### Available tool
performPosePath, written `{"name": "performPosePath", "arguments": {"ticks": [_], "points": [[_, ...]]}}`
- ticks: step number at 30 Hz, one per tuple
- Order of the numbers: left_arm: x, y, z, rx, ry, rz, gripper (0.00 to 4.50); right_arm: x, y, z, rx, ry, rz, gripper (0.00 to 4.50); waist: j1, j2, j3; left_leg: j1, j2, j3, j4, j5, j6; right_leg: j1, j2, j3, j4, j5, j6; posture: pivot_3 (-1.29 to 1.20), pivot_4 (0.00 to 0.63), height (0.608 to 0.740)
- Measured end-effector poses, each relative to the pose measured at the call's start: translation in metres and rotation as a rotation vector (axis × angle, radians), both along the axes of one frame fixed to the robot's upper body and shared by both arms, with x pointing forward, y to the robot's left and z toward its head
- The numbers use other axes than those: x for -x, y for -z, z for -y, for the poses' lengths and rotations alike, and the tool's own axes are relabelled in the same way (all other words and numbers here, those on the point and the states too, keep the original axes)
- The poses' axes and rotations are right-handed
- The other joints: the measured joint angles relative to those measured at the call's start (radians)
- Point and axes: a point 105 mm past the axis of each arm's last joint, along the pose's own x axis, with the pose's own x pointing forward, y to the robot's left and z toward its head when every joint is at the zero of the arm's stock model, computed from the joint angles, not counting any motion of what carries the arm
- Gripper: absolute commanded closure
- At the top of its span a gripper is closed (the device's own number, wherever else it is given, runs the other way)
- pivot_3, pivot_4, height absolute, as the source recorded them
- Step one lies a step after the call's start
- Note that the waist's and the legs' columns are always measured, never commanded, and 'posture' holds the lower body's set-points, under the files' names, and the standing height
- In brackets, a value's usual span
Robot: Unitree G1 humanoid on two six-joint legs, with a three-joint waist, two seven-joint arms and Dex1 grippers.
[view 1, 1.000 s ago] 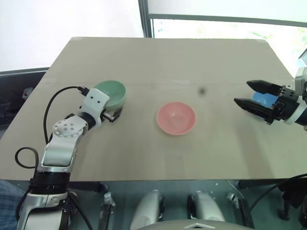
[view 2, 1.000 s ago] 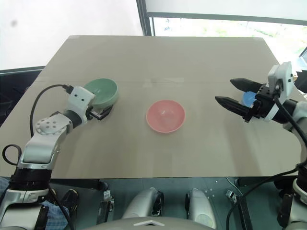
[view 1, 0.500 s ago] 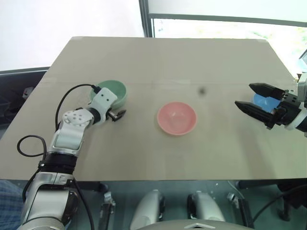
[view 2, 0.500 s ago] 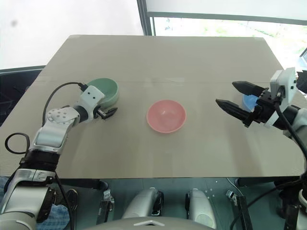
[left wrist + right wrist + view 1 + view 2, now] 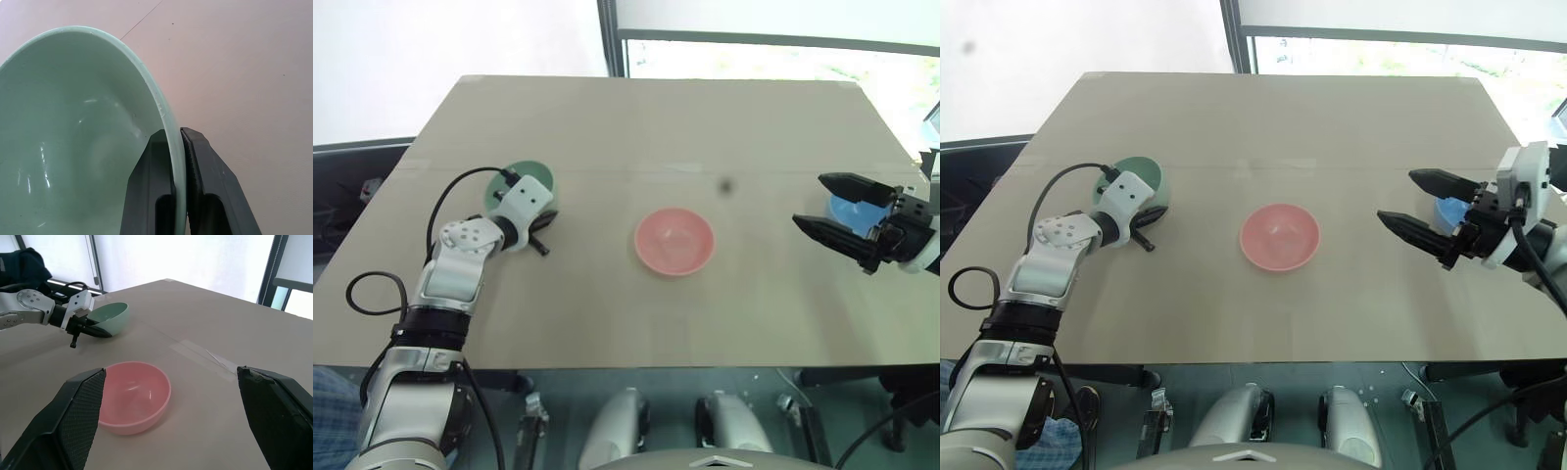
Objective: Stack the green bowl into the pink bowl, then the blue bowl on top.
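Observation:
The green bowl point(image 5: 505, 185) sits at the table's left, partly hidden behind my left wrist. My left gripper point(image 5: 172, 135) is shut on its rim, one finger inside and one outside the wall. The pink bowl point(image 5: 674, 241) stands upright and empty at the table's middle, apart from both grippers. The blue bowl point(image 5: 847, 209) rests near the right edge, mostly hidden behind my right gripper point(image 5: 810, 200). That gripper hangs open above the table, pointing toward the pink bowl point(image 5: 134, 396), with nothing between its fingers point(image 5: 73, 421).
The beige table point(image 5: 656, 127) has a faint tape line across it. Its right edge runs close to the blue bowl. A window frame point(image 5: 612, 39) stands beyond the far edge. A black cable point(image 5: 450, 201) loops off my left wrist.
My left gripper reached forward and closed on the green bowl's rim, and the bowl shifted a little to the left. The right gripper stayed open and hardly moved.

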Motion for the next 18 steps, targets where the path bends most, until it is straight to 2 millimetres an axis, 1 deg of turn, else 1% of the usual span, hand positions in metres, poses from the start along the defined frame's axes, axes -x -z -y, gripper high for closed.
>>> {"name": "performPosePath", "arguments": {"ticks": [7,10,11,12,13,15,16,17,18], "points": [[0.001,0.0,0.001,-0.001,0.013,-0.004,4.46,0.001,-0.003,0.0,0.0,-0.008,0.017,0.0,0.0,0.0,0.0,0.0,0.0,0.0,0.0,0.0,0.0,0.0,0.0,0.0,0.0,0.0,0.0,0.0,0.15,0.74],[0.002,-0.003,0.009,0.006,0.074,0.005,4.46,0.001,-0.003,0.0,0.002,-0.011,0.015,0.0,0.002,0.0,0.0,0.0,0.0,0.0,0.0,0.0,0.0,0.0,0.0,0.0,0.0,0.0,0.0,0.0,0.15,0.74],[0.004,-0.008,0.021,0.024,0.162,0.018,4.46,0.001,-0.003,0.001,0.002,-0.011,0.016,0.0,0.003,0.0,0.0,-0.001,0.0,0.0,0.001,0.0,-0.001,0.0,0.0,0.0,0.0,0.0,0.0,0.0,0.15,0.74],[0.004,-0.01,0.025,0.029,0.189,0.025,4.46,0.0,-0.003,0.001,0.001,-0.01,0.016,0.0,0.004,-0.001,0.0,-0.001,0.0,0.0,0.001,0.001,-0.001,0.0,0.0,0.0,0.0,0.0,0.0,0.0,0.15,0.74],[0.008,-0.019,0.04,0.029,0.298,0.048,4.46,0.0,-0.003,0.001,0.0,-0.012,0.016,0.0,0.004,-0.001,0.0,-0.001,0.0,0.0,0.002,0.001,-0.001,0.0,0.0,0.0,0.0,0.0,0.0,0.0,0.15,0.74],[0.014,-0.032,0.062,0.014,0.449,0.082,4.46,0.0,-0.003,0.0,-0.001,-0.017,0.02,0.0,0.003,-0.001,0.0,-0.001,0.0,0.0,0.002,0.001,-0.002,0.0,0.0,0.0,0.0,0.0,0.0,0.0,0.15,0.74],[0.016,-0.037,0.071,0.011,0.503,0.092,4.46,0.0,-0.003,0.0,-0.002,-0.02,0.019,0.0,0.003,-0.001,0.0,-0.001,0.0,0.0,0.002,0.001,-0.002,0.0,0.0,0.0,0.0,0.0,0.0,0.0,0.15,0.74],[0.016,-0.046,0.084,0.026,0.567,0.117,4.46,-0.001,-0.002,-0.001,-0.001,-0.024,0.018,0.0,0.002,-0.001,0.0,-0.001,0.0,0.0,0.003,0.001,-0.002,0.0,0.0,0.0,0.0,0.0,0.0,0.0,0.15,0.74],[0.017,-0.052,0.091,0.036,0.599,0.133,4.46,-0.001,-0.002,-0.002,-0.001,-0.026,0.018,0.0,0.003,-0.001,0.0,-0.002,0.0,0.0,0.003,0.001,-0.001,0.0,0.0,0.0,0.0,0.0,0.0,0.0,0.15,0.74]]}}
